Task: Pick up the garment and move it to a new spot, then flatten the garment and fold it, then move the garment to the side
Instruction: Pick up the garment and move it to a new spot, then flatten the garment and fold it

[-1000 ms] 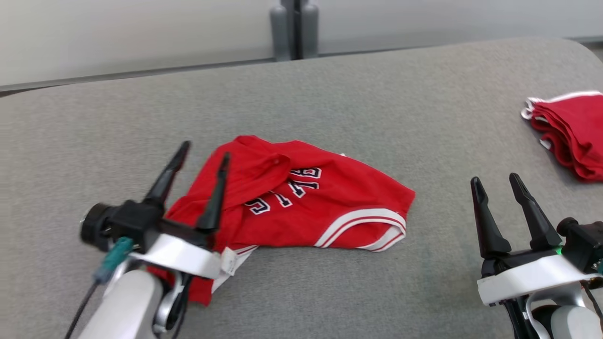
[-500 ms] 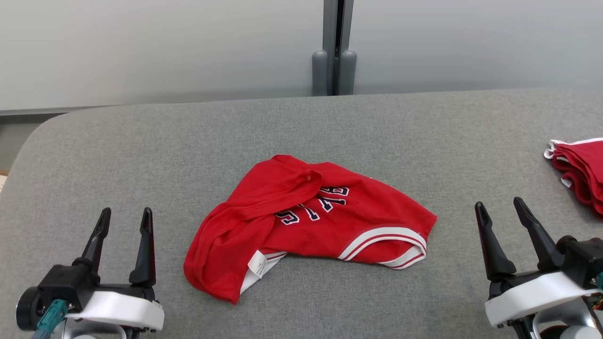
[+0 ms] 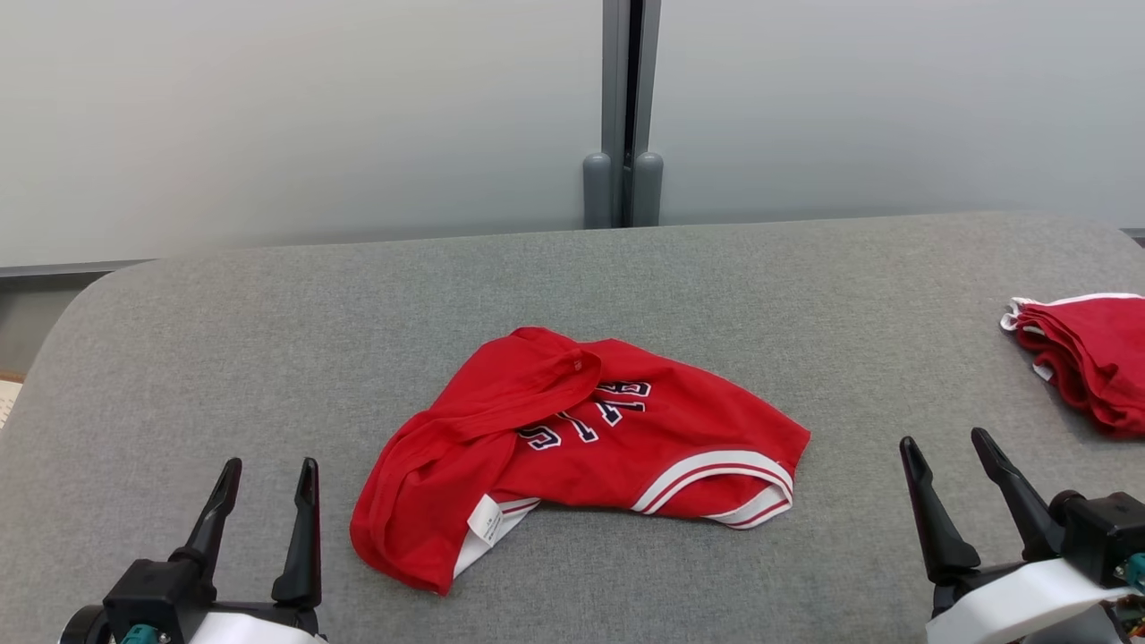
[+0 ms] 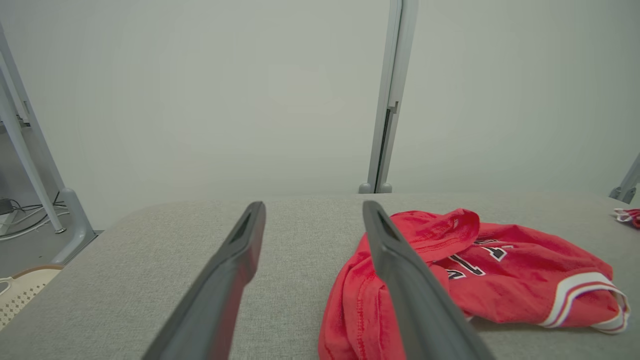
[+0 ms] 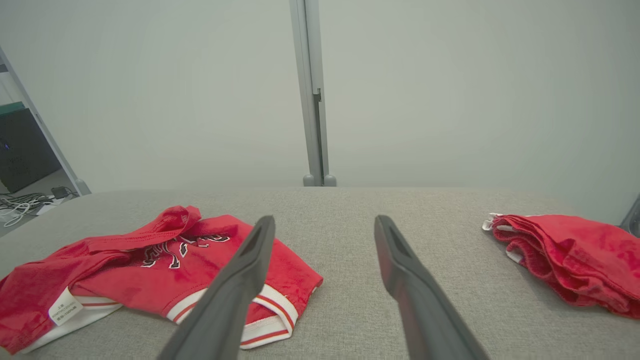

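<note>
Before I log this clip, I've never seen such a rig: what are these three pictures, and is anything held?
It is a two-armed robot. One picture comes from its head camera, looking down at a grey padded surface. The other two come from wrist cameras, each looking along that arm's two dark fingers. A crumpled red jersey lies in the middle; a folded red pile sits at the right. The left end effector and right end effector are both open, holding nothing.
</note>
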